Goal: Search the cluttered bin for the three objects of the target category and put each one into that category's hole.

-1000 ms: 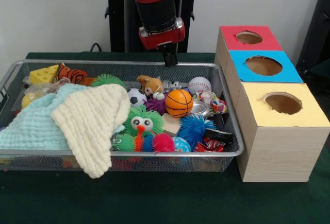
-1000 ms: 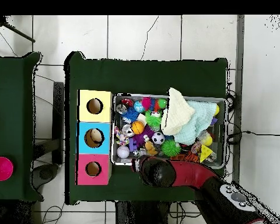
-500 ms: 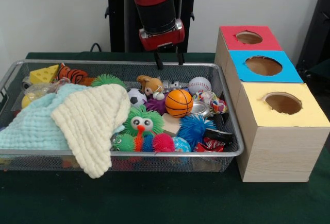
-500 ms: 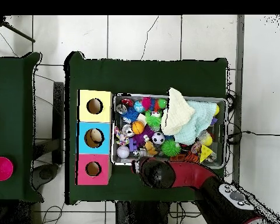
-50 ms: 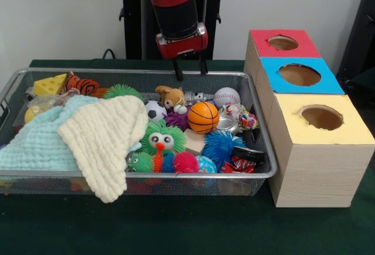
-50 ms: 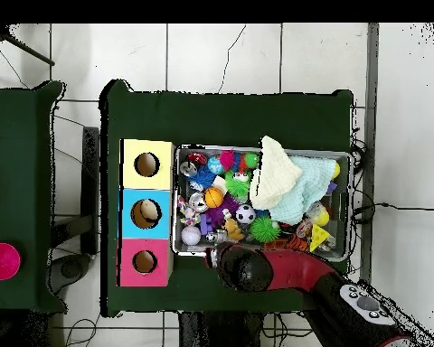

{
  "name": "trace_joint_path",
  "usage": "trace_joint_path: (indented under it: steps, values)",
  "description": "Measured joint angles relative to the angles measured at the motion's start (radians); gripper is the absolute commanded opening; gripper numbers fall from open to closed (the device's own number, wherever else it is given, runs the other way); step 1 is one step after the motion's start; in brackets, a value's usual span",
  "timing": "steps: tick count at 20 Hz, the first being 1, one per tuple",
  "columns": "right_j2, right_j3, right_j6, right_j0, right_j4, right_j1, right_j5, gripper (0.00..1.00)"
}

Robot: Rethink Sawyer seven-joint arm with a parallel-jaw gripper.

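My pincer (image 5: 190,68) hangs spread wide and empty above the far rim of the bin (image 5: 262,149), over the toy dog (image 5: 171,97). Below lie the balls: the basketball (image 5: 203,117) mid-bin, the baseball (image 5: 226,97) beyond it near the boxes, the soccer ball (image 5: 154,110) beside the cream cloth (image 5: 105,135). The red box (image 5: 281,43), blue box (image 5: 299,74) and yellow box (image 5: 319,127) stand beside the bin.

Toys (image 5: 199,132) packed tight, cloths (image 5: 88,132) overlapping.
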Motion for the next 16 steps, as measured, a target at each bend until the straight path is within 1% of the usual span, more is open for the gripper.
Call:
trace_joint_path:
  steps: [5,16]
  values:
    - [0.0,-0.021,0.0,0.0,0.0,0.009,0.0,1.0]
    - [0.0,-0.117,0.0,0.0,0.0,0.058,0.016,1.0]
